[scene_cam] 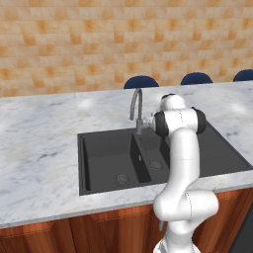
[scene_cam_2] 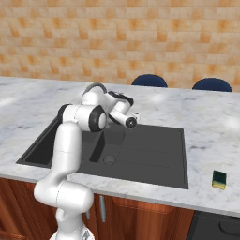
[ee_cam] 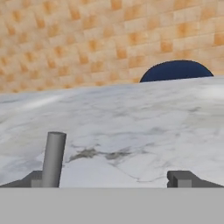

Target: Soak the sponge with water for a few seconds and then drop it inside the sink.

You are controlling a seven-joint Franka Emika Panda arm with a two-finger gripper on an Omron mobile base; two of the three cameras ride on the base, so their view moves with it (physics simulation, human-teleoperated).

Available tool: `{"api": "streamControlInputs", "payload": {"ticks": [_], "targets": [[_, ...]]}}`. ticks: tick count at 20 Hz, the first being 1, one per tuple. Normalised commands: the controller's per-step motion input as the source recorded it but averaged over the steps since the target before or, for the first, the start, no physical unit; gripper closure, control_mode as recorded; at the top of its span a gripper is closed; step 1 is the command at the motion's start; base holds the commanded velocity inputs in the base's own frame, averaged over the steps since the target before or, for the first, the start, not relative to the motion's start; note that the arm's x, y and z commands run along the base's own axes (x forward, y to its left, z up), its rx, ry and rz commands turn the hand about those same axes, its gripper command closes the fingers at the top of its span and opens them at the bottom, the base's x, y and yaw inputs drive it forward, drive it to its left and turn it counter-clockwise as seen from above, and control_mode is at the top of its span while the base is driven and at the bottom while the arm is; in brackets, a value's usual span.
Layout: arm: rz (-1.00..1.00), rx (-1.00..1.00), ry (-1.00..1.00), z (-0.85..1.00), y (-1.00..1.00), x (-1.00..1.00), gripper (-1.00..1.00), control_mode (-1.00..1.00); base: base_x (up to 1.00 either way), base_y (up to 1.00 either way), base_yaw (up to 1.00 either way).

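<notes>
The small dark green sponge [scene_cam_2: 219, 178] lies on the marble counter, near its front edge and right of the black double-basin sink [scene_cam_2: 154, 145] [scene_cam: 104, 148]. My gripper [scene_cam_2: 134, 117] [ee_cam: 108, 179] hovers at the back of the sink beside the curved grey faucet [scene_cam: 136, 106], far from the sponge. Its fingertips [ee_cam: 183, 178] stand wide apart with nothing between them, so it is open. A grey upright post [ee_cam: 53, 159], apparently part of the faucet, stands just inside the left fingertip. The water is out of view; the spout is dry.
Marble counter [scene_cam: 39, 148] surrounds the sink, with a tiled wall behind. Dark blue chair backs [scene_cam: 141, 82] [ee_cam: 177, 71] rise beyond the far counter edge. My own arm [scene_cam: 180, 163] stands over the sink's right part.
</notes>
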Motion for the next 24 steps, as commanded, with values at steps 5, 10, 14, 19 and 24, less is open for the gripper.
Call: {"api": "streamControlInputs", "payload": {"ticks": [5, 10, 14, 19, 24], "targets": [[-0.07, 0.0, 0.11, -0.1, -0.59, 0.02, -1.0, -1.0, 0.0, 0.0, 0.0], [-0.07, 0.0, 0.11, -0.16, -0.6, 0.0, -1.0, -1.0, 0.0, 0.0, 0.0], [-0.08, 0.0, 0.08, -0.18, -0.63, 0.0, -1.0, -1.0, 0.0, 0.0, 0.0], [-0.08, 0.0, 0.05, -0.17, -0.63, 0.0, -1.0, -1.0, 0.0, 0.0, 0.0], [-0.07, 0.0, 0.03, -0.12, -0.63, 0.0, -1.0, -1.0, 0.0, 0.0, 0.0]]}}
